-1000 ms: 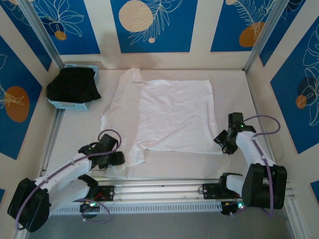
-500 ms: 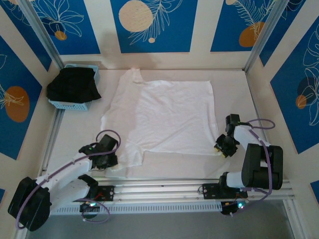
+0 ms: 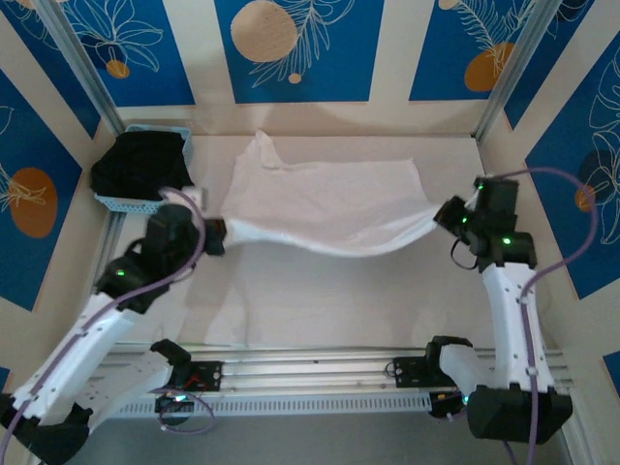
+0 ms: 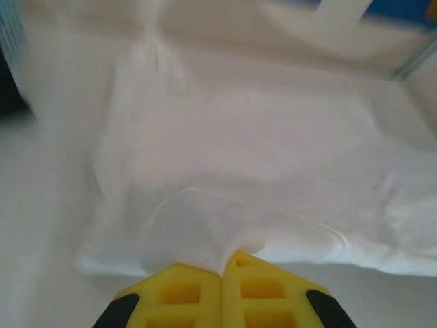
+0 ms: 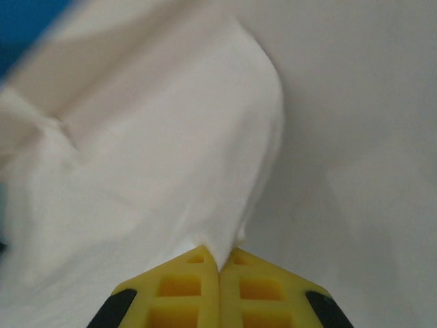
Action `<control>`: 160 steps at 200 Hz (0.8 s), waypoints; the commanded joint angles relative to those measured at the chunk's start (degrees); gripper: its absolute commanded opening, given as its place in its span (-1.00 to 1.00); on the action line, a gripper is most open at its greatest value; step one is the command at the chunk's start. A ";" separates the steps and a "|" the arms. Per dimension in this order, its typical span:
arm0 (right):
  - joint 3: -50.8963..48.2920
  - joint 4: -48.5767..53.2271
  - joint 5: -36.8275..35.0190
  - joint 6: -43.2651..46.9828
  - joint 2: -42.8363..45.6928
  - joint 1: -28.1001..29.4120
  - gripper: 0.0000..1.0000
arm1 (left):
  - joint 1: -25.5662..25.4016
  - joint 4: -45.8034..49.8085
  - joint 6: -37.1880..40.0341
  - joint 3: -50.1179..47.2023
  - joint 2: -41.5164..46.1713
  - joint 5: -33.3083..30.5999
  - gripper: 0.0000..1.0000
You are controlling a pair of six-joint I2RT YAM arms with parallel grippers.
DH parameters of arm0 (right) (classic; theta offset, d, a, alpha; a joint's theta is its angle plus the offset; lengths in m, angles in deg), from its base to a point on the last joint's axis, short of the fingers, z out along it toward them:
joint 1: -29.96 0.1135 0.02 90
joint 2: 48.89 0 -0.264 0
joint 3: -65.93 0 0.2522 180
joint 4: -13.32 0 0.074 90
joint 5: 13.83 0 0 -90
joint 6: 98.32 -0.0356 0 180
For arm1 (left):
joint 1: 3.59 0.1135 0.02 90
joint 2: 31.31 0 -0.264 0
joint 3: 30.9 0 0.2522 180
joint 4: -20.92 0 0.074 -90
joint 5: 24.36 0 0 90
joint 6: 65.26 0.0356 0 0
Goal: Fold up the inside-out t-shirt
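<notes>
The white inside-out t-shirt (image 3: 329, 208) hangs stretched between both arms above the table, its near edge raised and sagging in the middle, its far part still lying toward the back wall. My left gripper (image 3: 215, 235) is shut on the shirt's near left corner; in the left wrist view the yellow fingertips (image 4: 198, 280) pinch a fold of the t-shirt (image 4: 239, 157). My right gripper (image 3: 446, 215) is shut on the near right corner; the right wrist view shows the t-shirt (image 5: 157, 157) drawn into the closed yellow pads (image 5: 239, 273).
A light blue basket (image 3: 124, 201) holding a black garment (image 3: 140, 163) stands at the back left, close to the left arm. Metal frame posts rise at both back corners. A rail (image 3: 310, 368) runs along the table's near edge.
Both grippers closed on the shirt's near corners, then rose and moved back toward the wall. The shirt's near edge lifted off the table and now hangs between them.
</notes>
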 commanded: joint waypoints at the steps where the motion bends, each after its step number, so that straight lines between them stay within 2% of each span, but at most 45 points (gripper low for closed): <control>1: 10.04 1.11 -0.18 4.34 1.49 -0.26 -0.94 | -0.34 3.08 12.48 15.45 -2.05 -9.73 -1.00; 51: 36.22 6.13 -2.60 8.18 0.27 -0.61 -0.90 | -0.31 11.31 22.87 54.91 -14.58 -8.55 -1.00; 73: 45.36 8.04 -2.83 9.31 -0.95 -0.55 -0.89 | -0.31 9.72 27.10 63.51 -19.01 -12.00 -1.00; 93: 48.09 7.29 -2.11 9.12 -2.23 -0.55 -0.89 | 0.24 12.54 29.70 70.12 -25.66 -15.89 -1.00; 102: 47.81 6.31 -1.83 9.07 -3.15 -0.55 -0.89 | 2.91 13.94 29.02 71.81 -28.49 -13.97 -1.00; 121: 46.02 3.09 -1.15 8.81 -6.18 -0.55 -0.90 | 13.50 14.83 24.10 73.01 -33.59 -4.60 -1.00; 160: 44.34 -6.32 -0.16 9.54 -15.97 -0.63 -0.90 | 23.49 9.83 22.04 77.46 -45.56 3.76 -1.00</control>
